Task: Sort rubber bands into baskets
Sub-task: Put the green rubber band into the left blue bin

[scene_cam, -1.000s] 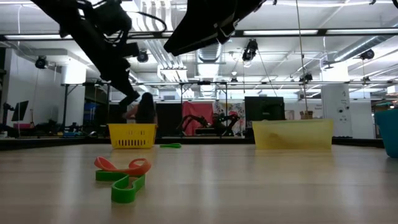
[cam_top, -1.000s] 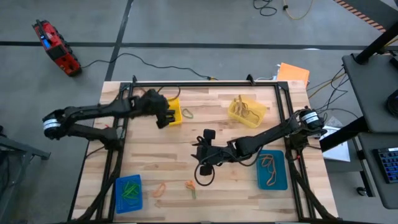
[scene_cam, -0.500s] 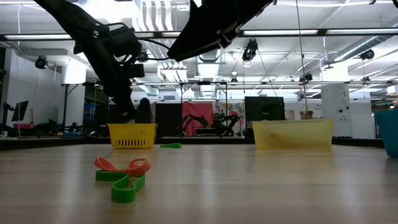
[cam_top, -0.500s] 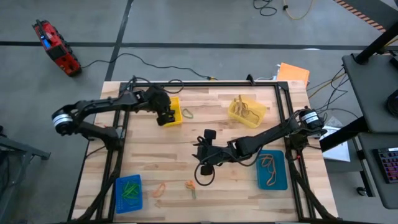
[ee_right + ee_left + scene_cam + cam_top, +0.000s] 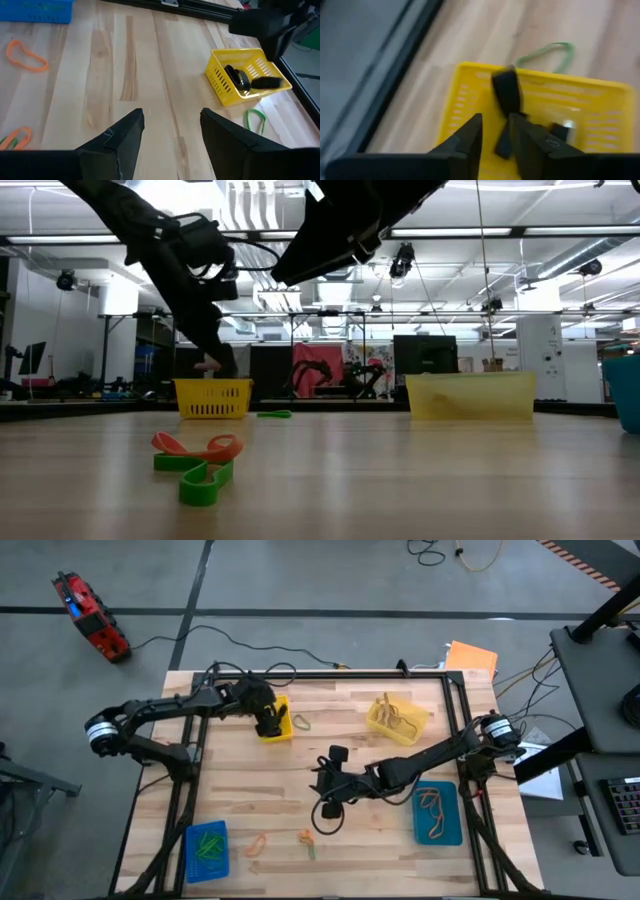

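Left hand (image 5: 495, 137) over the bright yellow basket (image 5: 277, 730), fingers parting round a black band (image 5: 506, 97) — could snag on a fingertip, miss the basket. Right hand (image 5: 172, 131) half open, empty, mid-table. Black bands in yellow; tan in pale basket (image 5: 397, 720); orange in teal (image 5: 437, 814); green in blue (image 5: 207, 850).
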You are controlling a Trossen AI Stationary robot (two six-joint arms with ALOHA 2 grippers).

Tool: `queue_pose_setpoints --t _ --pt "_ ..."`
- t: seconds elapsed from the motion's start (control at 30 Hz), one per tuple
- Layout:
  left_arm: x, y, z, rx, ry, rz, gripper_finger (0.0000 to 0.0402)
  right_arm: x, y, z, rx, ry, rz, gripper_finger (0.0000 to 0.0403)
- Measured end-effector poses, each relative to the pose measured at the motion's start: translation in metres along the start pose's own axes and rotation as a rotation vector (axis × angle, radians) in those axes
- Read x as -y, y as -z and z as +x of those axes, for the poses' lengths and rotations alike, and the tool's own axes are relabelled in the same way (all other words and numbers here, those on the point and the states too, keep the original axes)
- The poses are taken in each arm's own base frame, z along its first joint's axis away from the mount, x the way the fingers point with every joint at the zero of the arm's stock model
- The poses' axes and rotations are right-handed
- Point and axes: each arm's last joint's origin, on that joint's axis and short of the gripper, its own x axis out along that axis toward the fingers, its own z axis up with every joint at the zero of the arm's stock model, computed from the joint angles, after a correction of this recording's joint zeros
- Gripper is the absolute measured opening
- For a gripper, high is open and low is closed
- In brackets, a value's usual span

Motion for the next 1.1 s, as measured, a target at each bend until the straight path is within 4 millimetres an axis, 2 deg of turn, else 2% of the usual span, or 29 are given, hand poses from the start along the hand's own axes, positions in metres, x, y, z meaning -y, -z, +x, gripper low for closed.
queue_pose_setpoints --t 0.2,0.37,0.6,0.83,1.1 --pt "-0.005 -0.006 -0.005 -0.004 -0.091 -0.016 0.0124 0.001 0.0 0.0 0.0 0.002 0.001 0.0192" --pt "-0.002 -0.009 -0.013 0.017 -0.084 -0.042 0.0134 0.007 0.002 0.004 -0.01 0.016 0.027 0.0192" --pt "0.024 0.0 -0.036 0.143 0.061 -0.054 0.0135 0.024 0.011 0.013 -0.043 0.058 0.105 0.0192" --pt "0.064 0.023 -0.072 0.335 0.228 -0.05 0.0135 0.063 0.014 0.028 -0.053 0.146 0.279 0.0191" --pt "0.095 0.036 -0.113 0.461 0.395 -0.039 0.0135 0.119 0.014 0.042 -0.058 0.194 0.399 0.0191"
